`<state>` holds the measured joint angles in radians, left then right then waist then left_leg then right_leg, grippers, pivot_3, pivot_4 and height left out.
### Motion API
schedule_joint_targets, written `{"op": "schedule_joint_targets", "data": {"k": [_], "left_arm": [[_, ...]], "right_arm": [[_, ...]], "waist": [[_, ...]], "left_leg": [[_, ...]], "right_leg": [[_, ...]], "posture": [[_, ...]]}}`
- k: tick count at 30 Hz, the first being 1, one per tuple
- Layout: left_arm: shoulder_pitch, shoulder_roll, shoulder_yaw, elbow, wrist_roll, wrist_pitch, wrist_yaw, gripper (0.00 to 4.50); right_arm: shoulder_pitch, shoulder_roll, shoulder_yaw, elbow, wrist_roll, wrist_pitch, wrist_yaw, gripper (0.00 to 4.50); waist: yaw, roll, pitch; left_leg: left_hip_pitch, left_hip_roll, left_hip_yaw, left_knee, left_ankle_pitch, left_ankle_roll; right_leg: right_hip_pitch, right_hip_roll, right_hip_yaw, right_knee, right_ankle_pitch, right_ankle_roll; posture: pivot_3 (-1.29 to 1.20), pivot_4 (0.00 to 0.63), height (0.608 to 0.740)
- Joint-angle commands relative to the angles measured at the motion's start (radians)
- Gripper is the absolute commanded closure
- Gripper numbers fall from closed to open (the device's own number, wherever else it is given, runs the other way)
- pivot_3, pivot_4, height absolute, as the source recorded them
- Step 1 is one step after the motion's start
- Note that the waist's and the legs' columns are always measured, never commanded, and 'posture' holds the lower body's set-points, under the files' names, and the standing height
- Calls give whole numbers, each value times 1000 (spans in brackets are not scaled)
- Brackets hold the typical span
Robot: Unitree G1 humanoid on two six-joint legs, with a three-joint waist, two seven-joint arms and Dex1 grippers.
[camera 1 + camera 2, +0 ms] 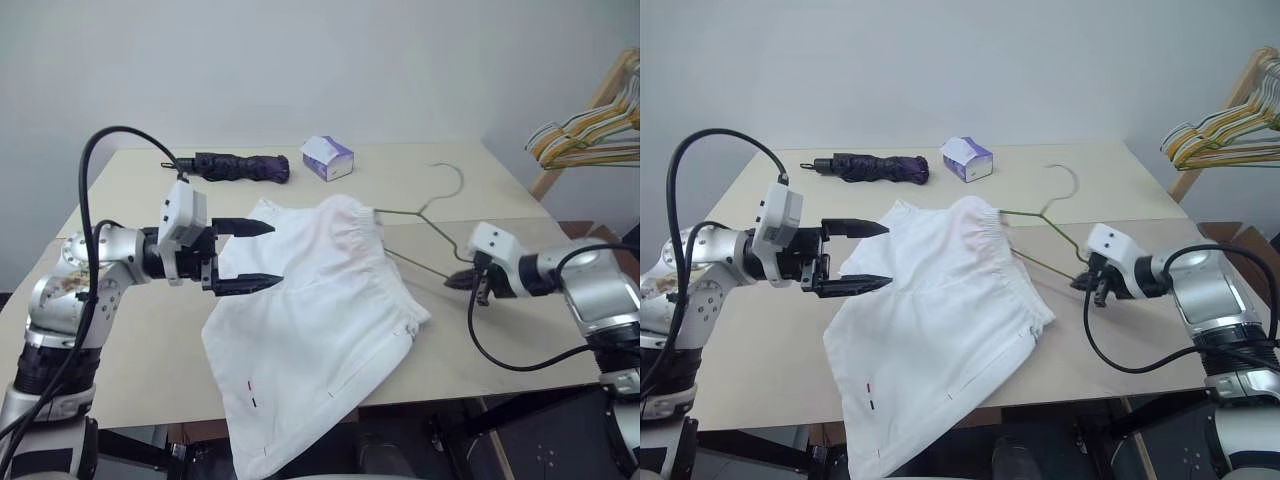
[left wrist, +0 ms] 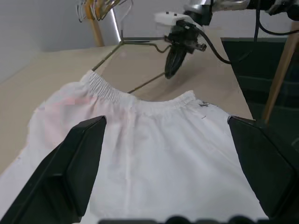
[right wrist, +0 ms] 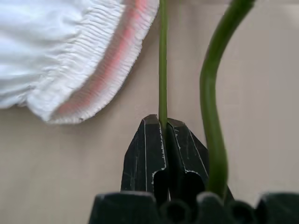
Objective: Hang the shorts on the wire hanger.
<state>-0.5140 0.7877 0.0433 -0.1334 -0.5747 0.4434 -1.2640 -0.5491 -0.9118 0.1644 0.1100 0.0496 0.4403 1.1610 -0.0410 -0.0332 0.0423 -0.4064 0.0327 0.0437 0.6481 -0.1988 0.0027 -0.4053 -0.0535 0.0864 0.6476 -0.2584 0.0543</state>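
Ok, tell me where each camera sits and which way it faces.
Left eye, right eye: on the head, facing forward and down over the table; both arms show.
Left wrist: along the open left hand, over the shorts toward the right hand.
Right wrist: along the right hand, shut on the wire hanger.
Shared: all four show shorts and hanger.

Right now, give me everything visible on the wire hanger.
The wire hanger is one thin bare wire, dull grey-green, triangular with a curved hook toward the table's far side. It lies low over the tan table, one end tucked inside the shorts at the gathered waistband. The right end effector is shut on the wire at its corner on the robot's right side; the right wrist view shows wire pinched between the black fingers.
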Motion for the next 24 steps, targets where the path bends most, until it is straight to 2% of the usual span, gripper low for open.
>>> {"op": "schedule_joint_targets", "data": {"k": [1,5,7,12,15,23,24], "left_arm": [[-112,-9,-12,101,52,-88,-33,14],[-230,-43,-32,242,126,-201,-38,14],[-264,-46,-54,298,168,-295,-90,14],[-306,-41,-150,409,253,-473,-275,14],[-316,-61,-214,467,319,-579,-333,14],[-350,-129,-254,628,427,-720,-277,14],[-352,-133,-255,644,437,-740,-276,401]], "right_arm": [[-20,1,-25,-195,-10,-22,-43,4500],[6,-25,42,-313,-112,-80,-71,4500],[9,-23,70,-374,-127,-67,-60,4500],[-24,-5,79,-446,-70,30,-5,4500],[-48,-6,76,-461,-34,77,32,4500],[-85,-9,69,-485,15,143,67,4500],[-87,-8,67,-488,23,152,70,4500]], "waist": [[-3,0,0],[-2,0,0],[-2,0,0],[-7,0,0],[-10,0,0],[-22,0,0],[-25,0,0]], "left_leg": [[0,0,0,0,0,0],[0,0,0,2,0,0],[-1,-1,0,2,0,0],[-3,-1,0,3,0,0],[-3,0,1,4,0,0],[-5,0,0,6,0,0],[-5,0,0,7,0,1]], "right_leg": [[0,0,0,0,0,-1],[1,0,0,-1,0,0],[1,-1,0,-1,0,0],[0,0,0,-1,2,-3],[0,0,0,-1,2,-3],[-1,-1,-1,0,2,-2],[-1,-1,-1,0,2,-2]], "posture": [[-14,0,740],[-31,0,740],[-31,0,740],[-62,0,740],[-62,0,740],[-83,0,740],[-83,0,740]]}}
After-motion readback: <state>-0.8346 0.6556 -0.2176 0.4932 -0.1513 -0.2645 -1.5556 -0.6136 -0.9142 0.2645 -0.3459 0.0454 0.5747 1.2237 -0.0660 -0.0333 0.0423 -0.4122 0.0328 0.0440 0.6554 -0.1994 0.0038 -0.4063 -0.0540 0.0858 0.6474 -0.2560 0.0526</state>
